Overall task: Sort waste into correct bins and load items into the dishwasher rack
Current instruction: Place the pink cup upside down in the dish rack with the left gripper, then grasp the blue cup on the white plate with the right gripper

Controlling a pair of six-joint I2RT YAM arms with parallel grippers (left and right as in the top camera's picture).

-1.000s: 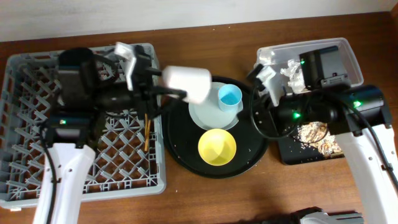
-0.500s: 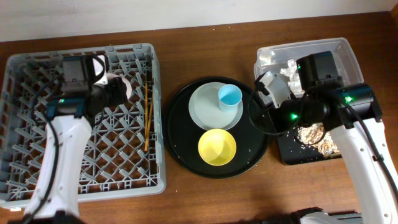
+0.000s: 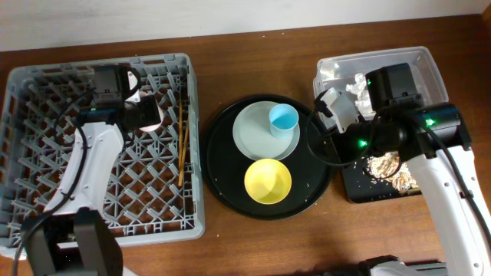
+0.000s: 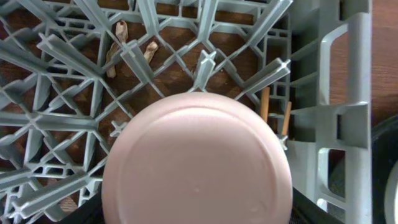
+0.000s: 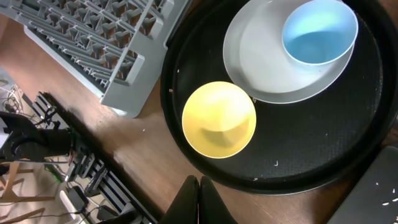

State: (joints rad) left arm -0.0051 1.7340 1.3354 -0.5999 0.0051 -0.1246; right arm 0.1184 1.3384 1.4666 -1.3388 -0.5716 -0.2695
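Since a second ago the left gripper [image 3: 140, 107] has swung the pink cup [image 4: 198, 158] off the round black tray [image 3: 222, 180] and lowered it, base up, among the pegs of the dishwasher rack [image 3: 46, 73] near its back right corner. The chopsticks [image 3: 182, 149] lie just right of it, so the first cup looks almost racked. The gripper's fingers show only as dark edges flanking the cup, spread to its width and apparently gripping it. The plate [image 3: 253, 142], blue cup [image 3: 283, 119] and yellow bowl [image 3: 268, 181] wait mid-bench. The right gripper [image 5: 199, 185], beside the clear tub [image 3: 430, 57], has its fingers pressed together, empty.
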